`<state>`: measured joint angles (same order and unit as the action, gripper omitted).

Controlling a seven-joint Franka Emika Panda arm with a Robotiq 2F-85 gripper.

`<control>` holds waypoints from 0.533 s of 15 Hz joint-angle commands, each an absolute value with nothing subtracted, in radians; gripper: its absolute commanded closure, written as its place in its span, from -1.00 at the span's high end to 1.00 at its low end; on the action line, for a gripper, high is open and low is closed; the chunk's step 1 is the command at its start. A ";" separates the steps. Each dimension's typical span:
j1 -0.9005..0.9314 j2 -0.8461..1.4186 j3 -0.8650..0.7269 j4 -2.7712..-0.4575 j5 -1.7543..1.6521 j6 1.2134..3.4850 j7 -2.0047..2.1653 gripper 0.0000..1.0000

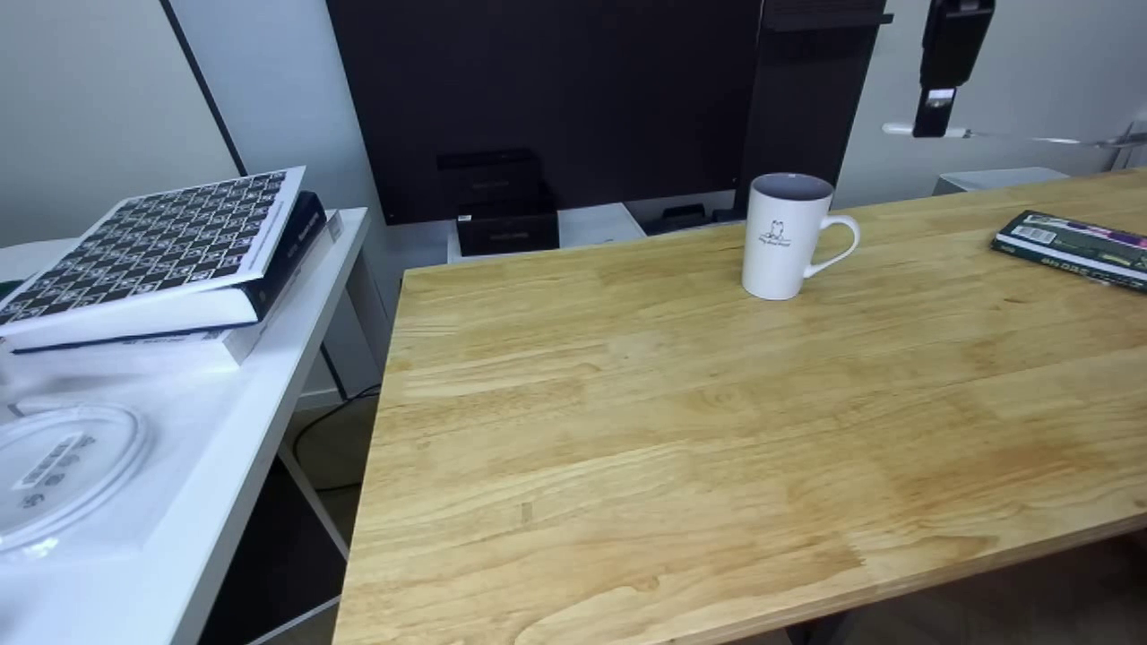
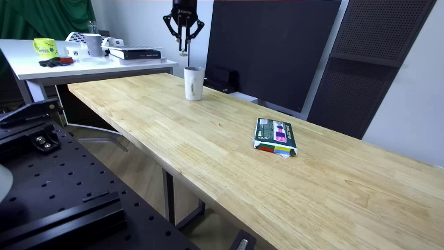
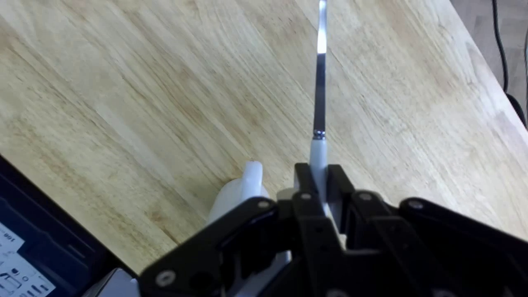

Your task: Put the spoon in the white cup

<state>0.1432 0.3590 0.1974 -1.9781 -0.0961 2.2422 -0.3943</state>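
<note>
The white cup (image 1: 772, 251) stands upright on the wooden table, with its loop handle and small dark mark showing. It also shows in an exterior view (image 2: 193, 85) and partly behind my fingers in the wrist view (image 3: 237, 194). My gripper (image 3: 318, 175) is shut on the spoon's pale handle. The spoon (image 3: 320, 95) points away from the fingers, its bowl outside the wrist view. In an exterior view the spoon (image 1: 899, 129) lies roughly level in the gripper (image 1: 935, 121), higher than the cup. The gripper (image 2: 183, 47) also appears above the cup's rim in an exterior view, apart from it.
A dark green package (image 1: 1075, 249) lies on the wooden table (image 1: 627, 430), and also shows in an exterior view (image 2: 275, 133). A white side table (image 1: 206, 430) holds stacked books (image 1: 170, 251). A dark panel (image 1: 556, 98) stands behind the table. A dark box (image 3: 45, 239) shows in the wrist view.
</note>
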 commanded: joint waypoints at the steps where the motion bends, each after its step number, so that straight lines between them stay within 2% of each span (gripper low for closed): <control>1: 0.146 0.311 0.160 -1.957 -0.167 2.278 -0.340 -0.93; 8: 0.162 0.279 0.104 -1.992 -0.271 2.656 -0.143 -0.93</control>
<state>0.1443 0.3050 0.1283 -1.9626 -0.2369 2.5350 -0.2523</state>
